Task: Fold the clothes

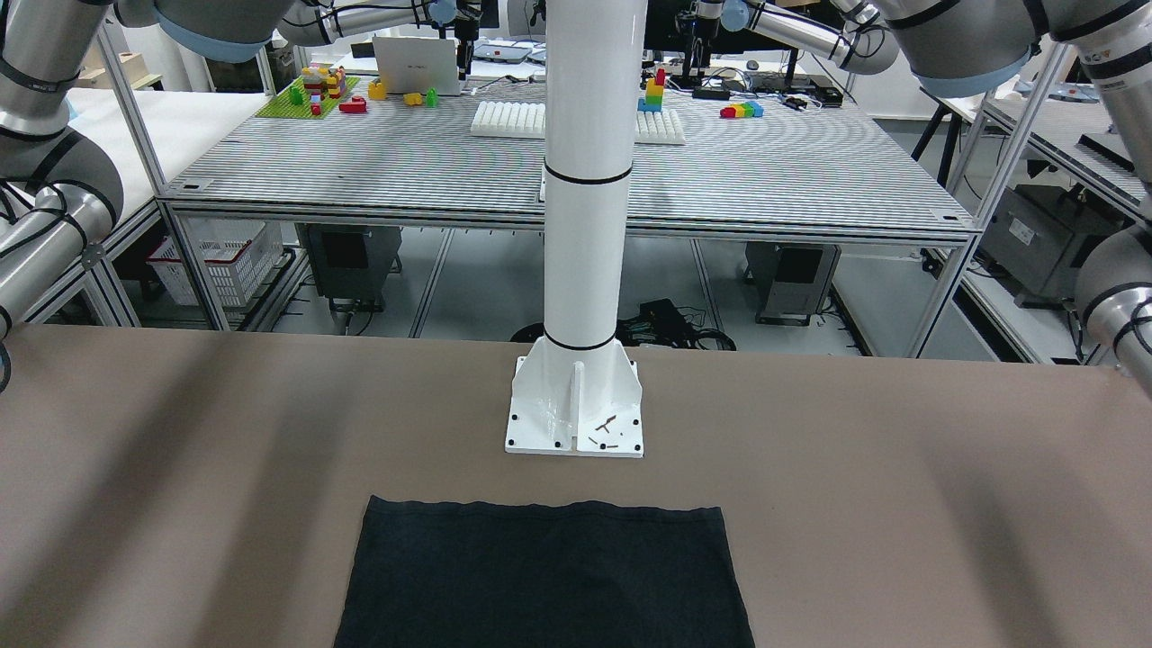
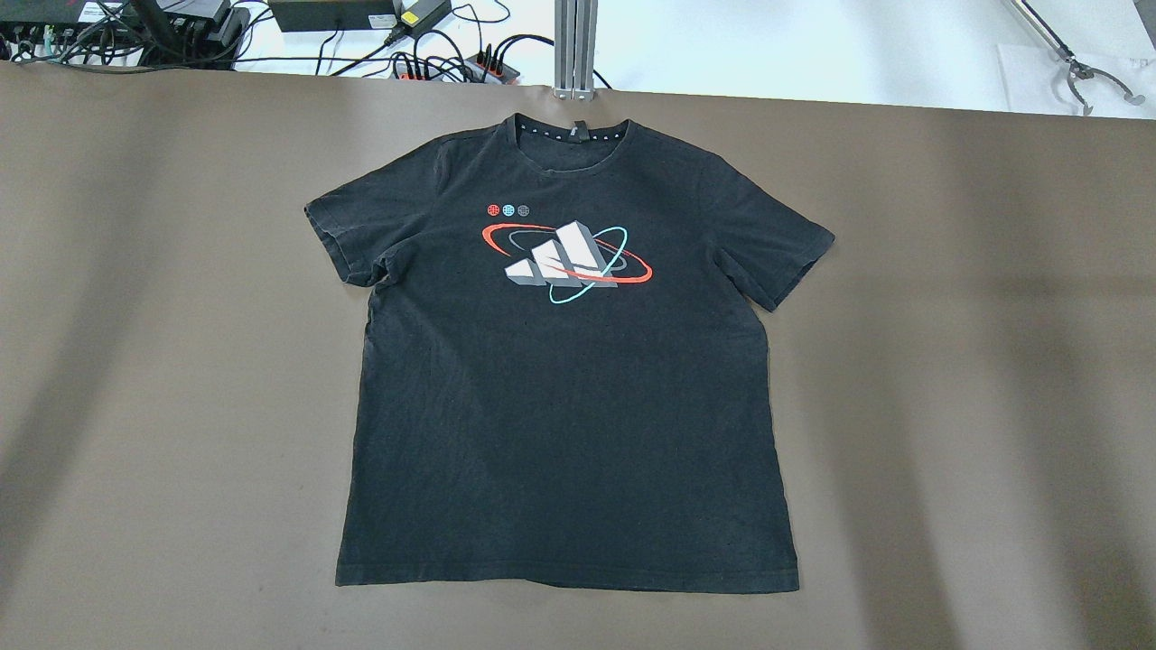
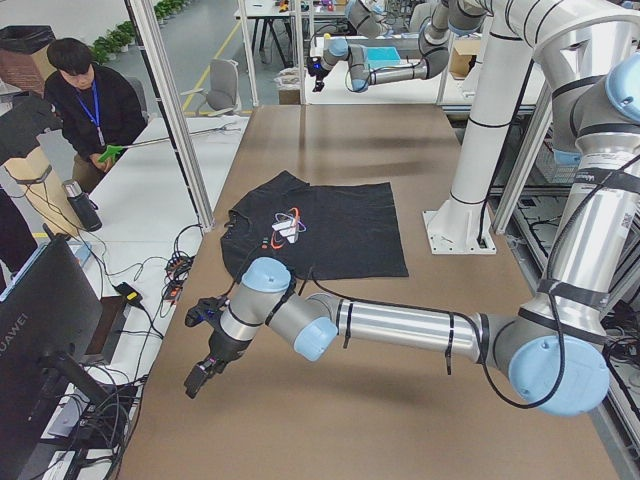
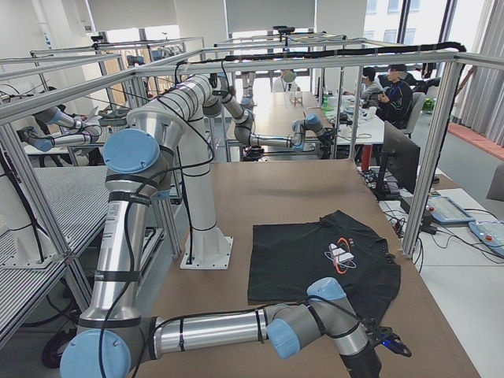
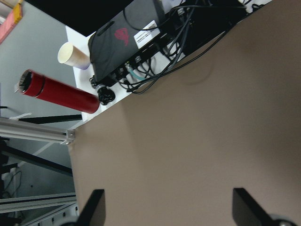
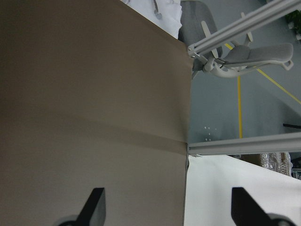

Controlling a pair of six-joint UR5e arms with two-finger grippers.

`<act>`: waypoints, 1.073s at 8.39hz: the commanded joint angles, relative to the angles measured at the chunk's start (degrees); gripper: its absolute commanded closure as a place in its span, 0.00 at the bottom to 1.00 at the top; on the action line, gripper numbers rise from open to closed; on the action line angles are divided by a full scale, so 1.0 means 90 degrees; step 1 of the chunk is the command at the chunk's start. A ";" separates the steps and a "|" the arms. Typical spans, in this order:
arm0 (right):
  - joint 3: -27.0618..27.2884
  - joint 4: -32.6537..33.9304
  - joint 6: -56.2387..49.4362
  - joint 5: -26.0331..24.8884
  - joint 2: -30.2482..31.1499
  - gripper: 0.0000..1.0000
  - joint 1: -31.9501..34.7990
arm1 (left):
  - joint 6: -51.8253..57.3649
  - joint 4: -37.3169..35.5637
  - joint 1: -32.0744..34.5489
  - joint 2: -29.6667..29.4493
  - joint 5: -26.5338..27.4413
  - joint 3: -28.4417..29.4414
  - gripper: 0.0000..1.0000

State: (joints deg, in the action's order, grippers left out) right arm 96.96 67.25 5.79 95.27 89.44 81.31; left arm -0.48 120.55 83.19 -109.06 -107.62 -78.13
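The black T-shirt (image 2: pixel 560 406) is laid flat and face up on the brown table (image 2: pixel 948 361), sleeves spread, its white three-stripe logo (image 2: pixel 564 257) uppermost. It is found between the two grippers and well apart from each. The left gripper (image 5: pixel 169 209) is held released, its fingers (image 5: pixel 96 207) set wide with nothing between them, above bare table near an edge; beyond that edge a red bottle (image 5: pixel 59 92), a paper cup (image 5: pixel 73 55) and a black box (image 5: pixel 127 40) with cables are seen. The right gripper (image 6: pixel 167 209) is likewise held released and empty over bare table, with a grey chair (image 6: pixel 244 49) seen past the edge.
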 commanded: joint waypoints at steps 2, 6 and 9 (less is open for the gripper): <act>-0.1211 -0.0021 0.1345 0.0000 -0.1351 0.06 -0.1442 | -0.1193 0.0316 -0.0998 -0.0936 -0.0571 0.0779 0.05; -0.1516 -0.0265 0.2764 0.0233 -0.2144 0.06 -0.2364 | -0.3021 0.1905 -0.1976 -0.1951 -0.1205 0.2592 0.05; -0.1721 -0.0783 0.2784 0.0362 -0.2135 0.06 -0.2442 | -0.3452 0.1966 -0.2562 -0.2403 -0.1226 0.3026 0.05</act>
State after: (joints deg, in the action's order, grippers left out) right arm 82.34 62.19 30.45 98.03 70.38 59.95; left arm -28.97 137.33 63.41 -128.20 -118.40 -53.69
